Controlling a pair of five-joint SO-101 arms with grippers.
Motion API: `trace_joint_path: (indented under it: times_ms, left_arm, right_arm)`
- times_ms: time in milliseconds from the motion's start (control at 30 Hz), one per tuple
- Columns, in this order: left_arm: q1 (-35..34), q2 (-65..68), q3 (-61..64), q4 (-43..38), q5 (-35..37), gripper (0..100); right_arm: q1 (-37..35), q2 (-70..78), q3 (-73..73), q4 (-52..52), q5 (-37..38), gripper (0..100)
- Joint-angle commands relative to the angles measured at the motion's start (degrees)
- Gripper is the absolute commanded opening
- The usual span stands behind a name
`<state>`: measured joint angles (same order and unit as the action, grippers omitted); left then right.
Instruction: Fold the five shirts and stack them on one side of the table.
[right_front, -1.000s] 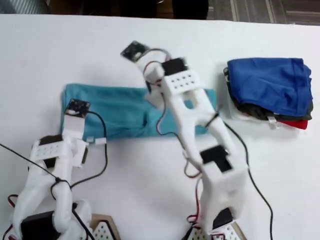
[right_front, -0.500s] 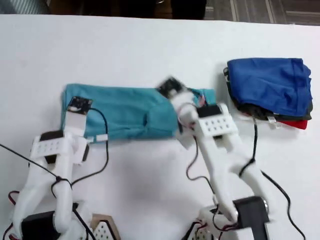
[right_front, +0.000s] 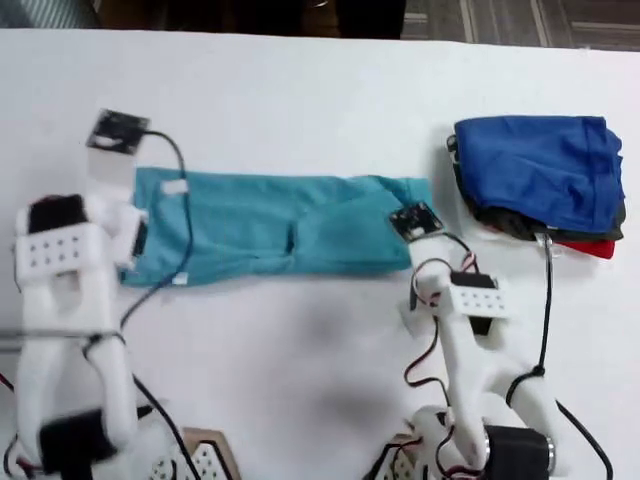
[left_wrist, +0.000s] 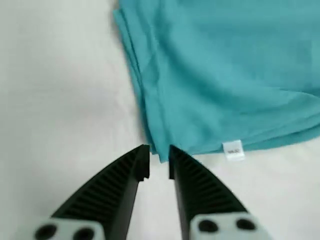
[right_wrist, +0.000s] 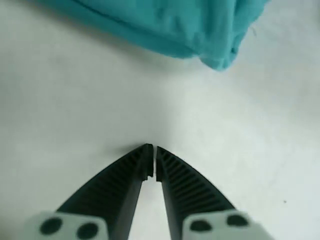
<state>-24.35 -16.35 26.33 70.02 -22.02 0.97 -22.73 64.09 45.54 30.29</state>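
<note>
High view: a teal shirt (right_front: 270, 225), folded into a long, soft band, lies across the middle of the smooth white desk (right_front: 300, 90). Right of it sits a stack of folded shirts (right_front: 540, 180), blue on top. The left hand (left_wrist: 159, 161), its ribbed black fingers slightly parted, is at the shirt's left end. The right hand (right_wrist: 153, 162), pressed together, is over bare desk beside the right end.

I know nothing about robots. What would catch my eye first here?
A teal shirt, folded into a long strip, lies across the middle of the white table. At the table's right side sits a stack of folded shirts, a blue one on top. Two white arms stand at the strip's ends, the left arm and the right arm.
</note>
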Motion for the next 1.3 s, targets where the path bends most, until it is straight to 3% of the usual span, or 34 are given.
trace_joint_path:
  times_ms: [0,267,533,967,1267]
  left_arm:
    - [-3.2,12.0,-8.5,-0.3,2.1,18]
    - [-3.5,36.2,-32.2,8.4,6.7,18]
    - [-1.2,47.4,-49.1,16.4,10.8,19]
    - [-0.8,63.4,-62.7,19.5,17.9,19]
    - [2.5,73.3,-72.2,27.4,19.4,19]
  right_arm:
    - [1.7,-2.2,0.9,-2.5,0.3,2.0]
    - [1.4,-1.9,1.0,-3.2,0.3,2.0]
    - [1.4,-1.8,1.1,-3.2,0.3,2.0]
    - [1.5,-1.8,1.1,-3.2,0.3,2.0]
    - [1.5,-1.8,1.2,-3.2,0.3,2.0]
